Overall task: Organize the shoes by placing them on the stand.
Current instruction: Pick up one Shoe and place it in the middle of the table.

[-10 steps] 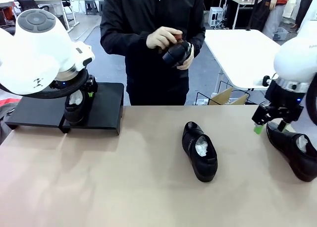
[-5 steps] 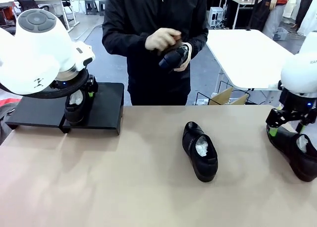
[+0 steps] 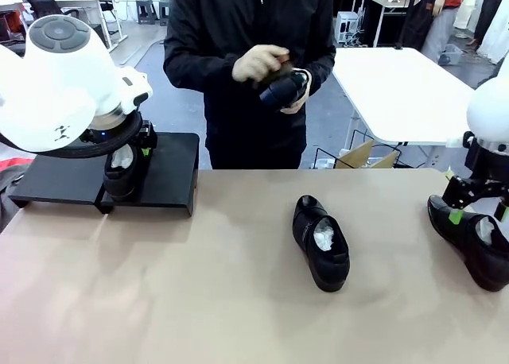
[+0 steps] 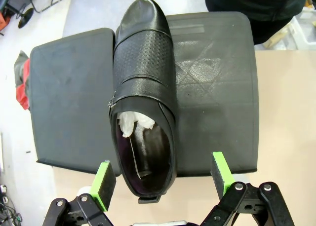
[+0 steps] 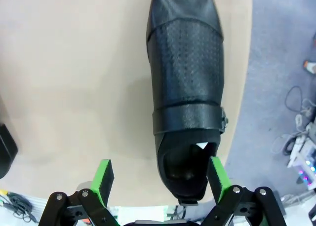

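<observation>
1. Plainly, the chief risk sits at the tabletop's (image 3: 199, 300) right edge. The right gripper (image 5: 159, 179) hangs off-centre over the right-hand shoe (image 5: 185, 73), with one green pad (image 5: 216, 175) over the heel rim and the other well clear on the table side. If it comes straight down, I judge it would press that rim and could shove the shoe over the edge.
2. On the stand (image 4: 217, 88), the racked shoe (image 4: 143, 78) overhangs the near edge with its heel. A careless lift of the left gripper (image 4: 162, 179) could clip the heel and drag the shoe off.
3. Both grippers stand fully open and hold nothing. The left pads closely flank the racked shoe's heel; whether one touches it I cannot tell.
4. The middle shoe (image 3: 322, 241) lies mid-tabletop. The person's hands (image 3: 262, 66) hold a fourth shoe (image 3: 282, 87) beyond the far edge.
</observation>
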Robot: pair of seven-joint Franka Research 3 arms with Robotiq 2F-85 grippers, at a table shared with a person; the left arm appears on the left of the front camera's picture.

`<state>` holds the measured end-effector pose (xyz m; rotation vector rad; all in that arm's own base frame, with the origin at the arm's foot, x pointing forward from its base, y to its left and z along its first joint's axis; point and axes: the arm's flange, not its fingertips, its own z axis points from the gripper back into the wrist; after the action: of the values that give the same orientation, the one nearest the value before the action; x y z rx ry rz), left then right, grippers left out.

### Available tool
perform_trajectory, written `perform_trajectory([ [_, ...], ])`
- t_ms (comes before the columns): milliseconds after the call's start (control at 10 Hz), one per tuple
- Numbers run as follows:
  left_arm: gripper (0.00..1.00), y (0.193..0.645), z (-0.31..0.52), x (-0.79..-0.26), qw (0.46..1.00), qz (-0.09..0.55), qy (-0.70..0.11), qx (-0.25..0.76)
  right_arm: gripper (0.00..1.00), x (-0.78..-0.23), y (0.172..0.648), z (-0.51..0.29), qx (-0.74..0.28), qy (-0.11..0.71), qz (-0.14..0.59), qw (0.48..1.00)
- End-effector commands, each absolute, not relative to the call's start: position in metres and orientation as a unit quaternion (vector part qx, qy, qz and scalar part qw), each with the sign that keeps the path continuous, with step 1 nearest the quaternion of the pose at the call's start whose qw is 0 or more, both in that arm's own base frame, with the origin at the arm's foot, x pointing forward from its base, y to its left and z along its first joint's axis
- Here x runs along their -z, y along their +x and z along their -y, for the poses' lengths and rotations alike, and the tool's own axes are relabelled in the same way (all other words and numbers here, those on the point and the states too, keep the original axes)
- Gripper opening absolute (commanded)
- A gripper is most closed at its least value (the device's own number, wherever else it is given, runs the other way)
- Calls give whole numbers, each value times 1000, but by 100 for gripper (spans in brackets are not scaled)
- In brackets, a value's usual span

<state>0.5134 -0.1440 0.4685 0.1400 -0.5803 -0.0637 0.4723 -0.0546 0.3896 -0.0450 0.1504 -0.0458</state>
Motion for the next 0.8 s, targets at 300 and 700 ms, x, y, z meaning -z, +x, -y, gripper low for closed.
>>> perform_trajectory([
  [300, 100, 514, 145, -468, 954, 290, 74, 33, 100, -364, 469, 49, 33, 11, -87, 996],
  [700, 100, 514, 145, -468, 954, 290, 74, 33, 100, -345, 460, 39, 55, 13, -85, 995],
])
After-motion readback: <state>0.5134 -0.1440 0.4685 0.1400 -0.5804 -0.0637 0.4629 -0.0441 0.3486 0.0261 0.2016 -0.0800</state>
